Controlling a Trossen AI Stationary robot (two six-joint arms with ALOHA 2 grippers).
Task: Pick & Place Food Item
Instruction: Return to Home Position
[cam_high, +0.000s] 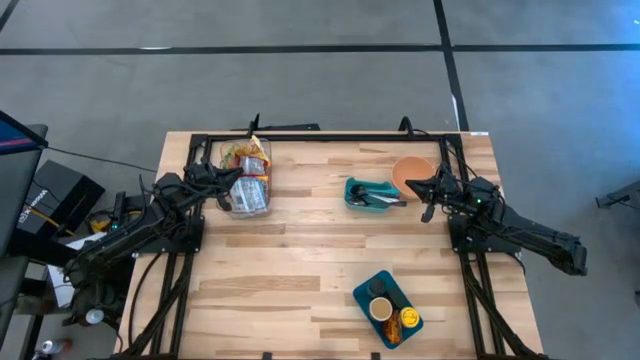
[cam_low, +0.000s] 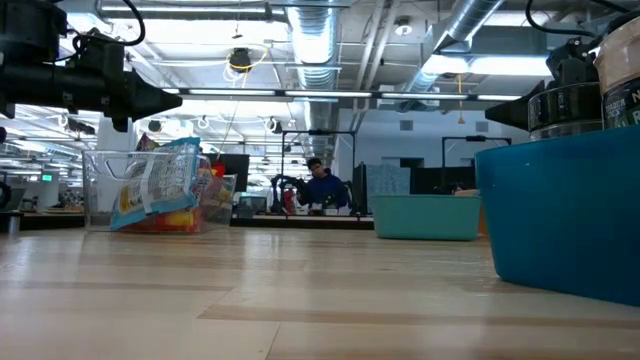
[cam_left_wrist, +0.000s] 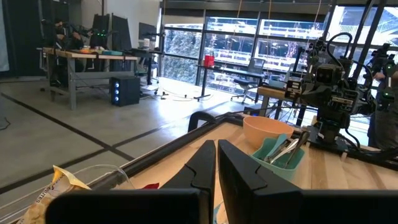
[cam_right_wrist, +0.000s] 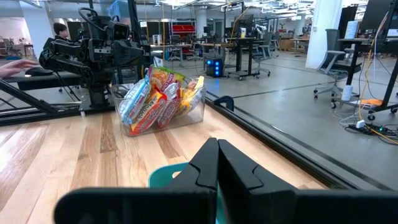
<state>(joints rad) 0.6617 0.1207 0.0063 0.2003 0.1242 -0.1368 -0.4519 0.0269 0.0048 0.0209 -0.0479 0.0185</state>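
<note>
My left gripper (cam_high: 236, 180) hangs over the clear bin (cam_high: 266, 208) of snack packs (cam_high: 245, 160), fingers together. My right gripper (cam_high: 410, 185), also closed on nothing, sits beside the green bin (cam_high: 350, 190) of spoons (cam_high: 380, 202). The orange seasoning pack (cam_high: 409, 319) lies in the blue bin (cam_high: 362, 288).

One table (cam_high: 300, 260) carries three bins: a clear bin (cam_high: 250, 208) upper left, a green bin (cam_high: 352, 190) right of centre, a blue bin (cam_high: 398, 292) lower right. One orange bowl (cam_high: 411, 171). Two arms: left arm (cam_high: 150, 225), right arm (cam_high: 510, 228).
</note>
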